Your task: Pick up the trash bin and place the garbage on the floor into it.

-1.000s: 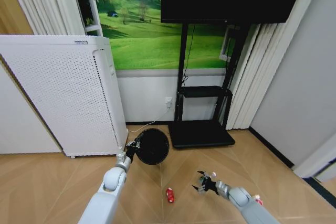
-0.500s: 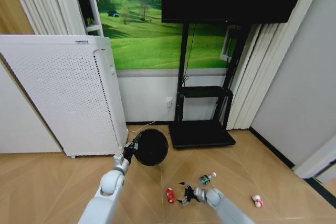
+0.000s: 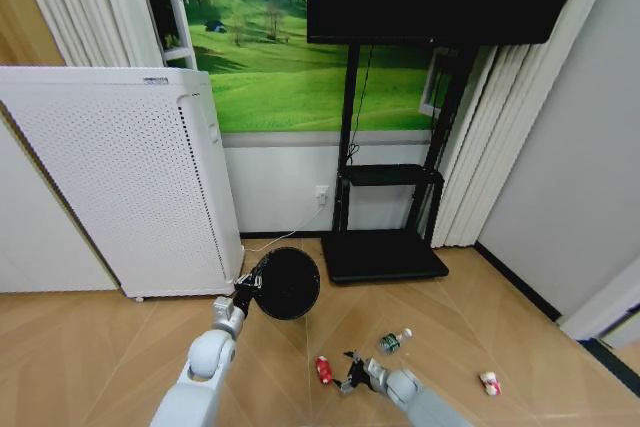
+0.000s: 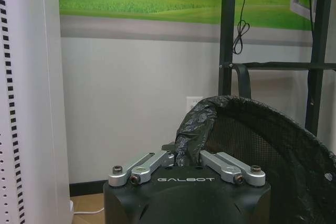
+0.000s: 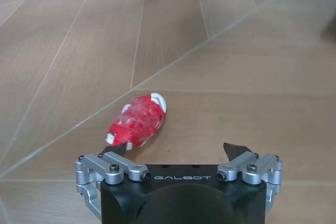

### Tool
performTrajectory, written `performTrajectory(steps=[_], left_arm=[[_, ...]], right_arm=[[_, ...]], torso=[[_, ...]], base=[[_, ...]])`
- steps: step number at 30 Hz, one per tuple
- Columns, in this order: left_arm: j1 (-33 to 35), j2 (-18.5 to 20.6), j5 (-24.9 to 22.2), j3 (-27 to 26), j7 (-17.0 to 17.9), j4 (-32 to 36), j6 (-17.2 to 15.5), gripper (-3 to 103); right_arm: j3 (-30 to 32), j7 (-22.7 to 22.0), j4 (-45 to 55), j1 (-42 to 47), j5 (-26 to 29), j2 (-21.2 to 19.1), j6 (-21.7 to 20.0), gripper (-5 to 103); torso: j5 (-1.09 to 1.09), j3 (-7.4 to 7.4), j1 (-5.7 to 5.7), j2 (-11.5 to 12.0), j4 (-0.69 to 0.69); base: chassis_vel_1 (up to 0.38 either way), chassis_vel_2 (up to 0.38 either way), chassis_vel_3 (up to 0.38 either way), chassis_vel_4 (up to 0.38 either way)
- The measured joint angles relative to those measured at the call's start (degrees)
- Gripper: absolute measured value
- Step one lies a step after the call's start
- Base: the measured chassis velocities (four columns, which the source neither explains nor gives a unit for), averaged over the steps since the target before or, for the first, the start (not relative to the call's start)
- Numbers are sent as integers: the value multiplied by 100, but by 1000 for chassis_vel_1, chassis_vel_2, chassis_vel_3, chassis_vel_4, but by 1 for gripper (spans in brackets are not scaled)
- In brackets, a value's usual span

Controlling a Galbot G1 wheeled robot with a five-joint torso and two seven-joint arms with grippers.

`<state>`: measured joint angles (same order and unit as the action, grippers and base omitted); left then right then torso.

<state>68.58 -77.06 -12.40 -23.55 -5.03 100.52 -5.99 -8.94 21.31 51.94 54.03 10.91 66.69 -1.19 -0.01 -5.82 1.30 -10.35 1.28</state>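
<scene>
The left pincer [image 3: 247,290] is closed on the rim of the trash bin [image 3: 285,282], gripping it together with a fold of the black bin liner [image 4: 193,124]; in the left wrist view its fingers [image 4: 157,160] converge on that fold. The bin is held tilted, its dark opening facing the head camera, in front of the white perforated appliance [image 3: 120,177] and near the base of the black TV stand [image 3: 385,252]. The right pincer [image 3: 352,375] is low over the wooden floor [image 3: 520,332] with its fingers spread wide. In the right wrist view, the crushed red can [image 5: 137,120] lies on the floor just ahead of one fingertip [image 5: 113,149]; whether they touch cannot be determined. In the head view, the same red can [image 3: 323,370] lies just beside the right pincer. A green-labelled bottle [image 3: 392,341] lies on the floor near that pincer. A red-and-white scrap [image 3: 489,382] lies well apart, further to the right.
</scene>
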Motion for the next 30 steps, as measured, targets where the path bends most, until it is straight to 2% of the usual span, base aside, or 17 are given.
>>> performTrajectory(steps=[2, 5, 6, 7, 8, 10, 11, 14, 15, 17, 23, 26, 30], left_arm=[[-9, 22, 4, 10, -22, -11, 0, 7], [-11, 28, 2, 10, -26, -11, 1, 7], [-14, 40, -9, 4, -37, -11, 1, 7], [-22, 53, -17, -19, -48, -18, 1, 7], [-22, 53, -17, -19, -48, -18, 1, 7], [-27, 58, -19, -48, -65, -50, 0, 7], [-27, 58, -19, -48, -65, -50, 0, 7], [-7, 49, -17, -73, -95, -81, 0, 7], [-7, 49, -17, -73, -95, -81, 0, 7], [4, 24, -8, -94, -117, -104, 3, 7], [11, -13, 4, -124, -146, -122, 19, 7], [11, -28, 6, -134, -156, -134, 22, 7], [21, -59, 26, -137, -186, -150, 24, 7]], right_arm=[[-38, 13, 55, 46, 245, 5, -236, 100], [-43, 24, 80, 61, 310, 5, -324, 100], [-74, -32, 162, 96, 581, -6, -539, 100], [-180, -387, 310, 138, 1237, -33, -882, 100], [-180, -387, 310, 138, 1237, -33, -882, 100], [-330, -1013, 501, 159, 2105, -16, -1403, 100], [-330, -1013, 501, 159, 2105, -16, -1403, 100], [-472, -2306, 783, 109, 3641, 129, -2214, 100], [-472, -2306, 783, 109, 3641, 129, -2214, 100], [-478, -2767, 880, 46, 4305, 215, -2505, 100], [-476, -3005, 894, -24, 4690, 275, -2660, 100], [-468, -3012, 855, -26, 4665, 318, -2613, 100], [-463, -2909, 626, -86, 4340, 459, -2362, 100]], torso=[[1, 0, 0, 0, 0], [1, 0, 0, 0, 0], [0, 0, 0, 0, 0], [0, 0, 0, 0, 0], [0, 0, 0, 0, 0], [0, 0, 0, 0, 0], [0, 0, 0, 0, 0], [0, 0, 0, 0, 0], [0, 0, 0, 0, 0], [1, 0, 0, 0, -1], [0, 0, 0, 0, 0], [0, 0, 0, 0, 0], [0, 0, 0, 0, 0]], base=[[0, 0, 0, 0], [0, 0, 0, 0], [0, 0, 0, 0], [0, 0, 0, 0], [0, 0, 0, 0], [0, 0, 0, 0], [0, 0, 0, 0], [0, 0, 0, 0], [0, 0, 0, 0], [0, 0, 0, 0], [0, 0, 0, 0], [0, 0, 0, 0], [0, 0, 0, 0]])
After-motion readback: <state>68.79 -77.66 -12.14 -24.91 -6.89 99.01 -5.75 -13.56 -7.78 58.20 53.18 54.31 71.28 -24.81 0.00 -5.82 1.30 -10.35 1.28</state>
